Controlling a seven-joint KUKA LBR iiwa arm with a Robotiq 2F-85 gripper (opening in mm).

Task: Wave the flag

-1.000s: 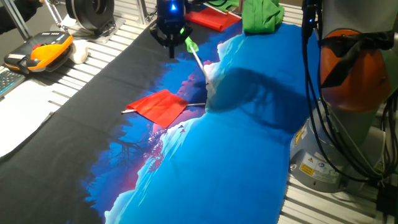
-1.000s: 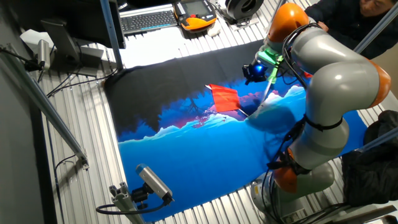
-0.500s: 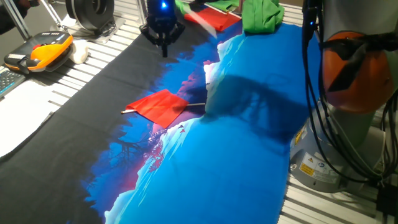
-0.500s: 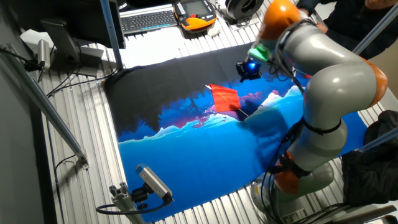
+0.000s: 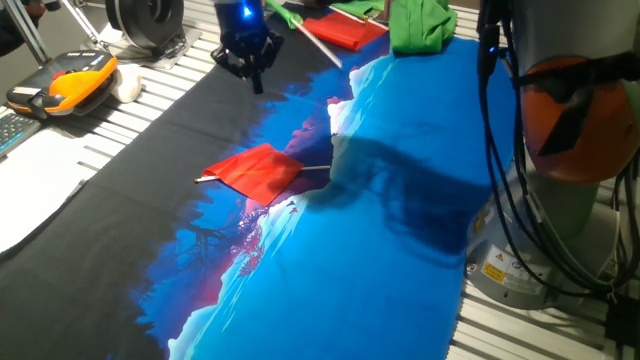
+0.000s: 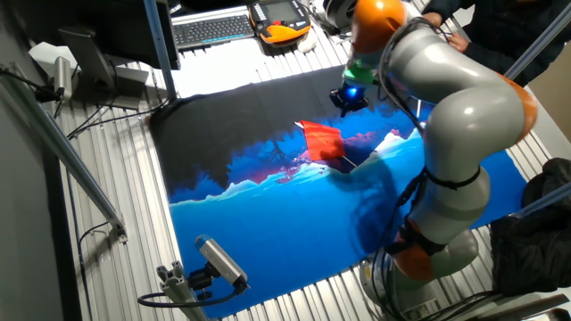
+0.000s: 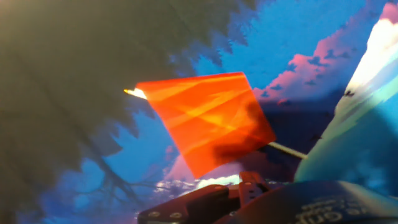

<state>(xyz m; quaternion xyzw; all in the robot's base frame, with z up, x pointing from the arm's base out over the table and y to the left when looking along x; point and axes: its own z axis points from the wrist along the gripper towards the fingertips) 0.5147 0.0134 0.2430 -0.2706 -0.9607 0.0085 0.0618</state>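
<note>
The flag (image 5: 256, 172) is a red cloth on a thin white stick. It lies flat and unrolled on the black and blue printed cloth (image 5: 380, 270), near the middle. It also shows in the other fixed view (image 6: 323, 141) and lies in the middle of the hand view (image 7: 205, 121). My gripper (image 5: 252, 72) hangs above the far black part of the cloth, beyond the flag and apart from it; it also shows in the other fixed view (image 6: 344, 100). A thin pale stick slants beside the hand. Only dark gripper parts (image 7: 205, 200) show in the hand view, but it is shut.
A green cloth (image 5: 420, 25) and a second red cloth (image 5: 345, 30) lie at the far edge. An orange pendant (image 5: 65, 85) and a keyboard (image 6: 214, 29) sit off the cloth. The arm's base (image 5: 565, 150) stands at the right. A camera on a stand (image 6: 219, 259) is at the near edge.
My gripper has moved left. The thin stick beside it moved toward the far edge. The flag has not moved.
</note>
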